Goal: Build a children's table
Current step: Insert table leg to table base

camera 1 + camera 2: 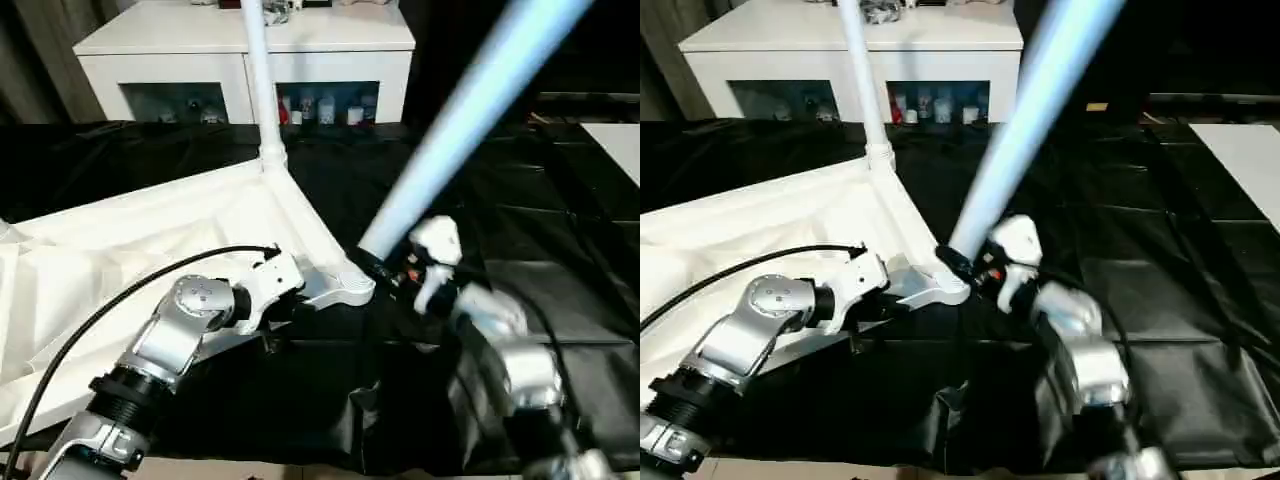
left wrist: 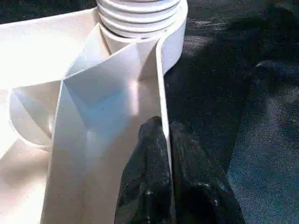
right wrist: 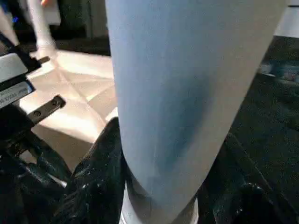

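Observation:
The children's table top lies upside down on black cloth, its ribbed underside facing up. One white leg stands upright in the far corner socket. My left gripper is shut on the top's thin rim wall, just short of the near corner socket. My right gripper is shut around the lower end of a second leg. That leg tilts up and away to the right, and its foot hangs right beside the near corner socket. The black fingers clasp the tube on both sides.
A white cabinet with glass doors stands behind the work. Black cloth covers the surface all round. A white panel lies at the far right edge. A black cable arcs over my left forearm.

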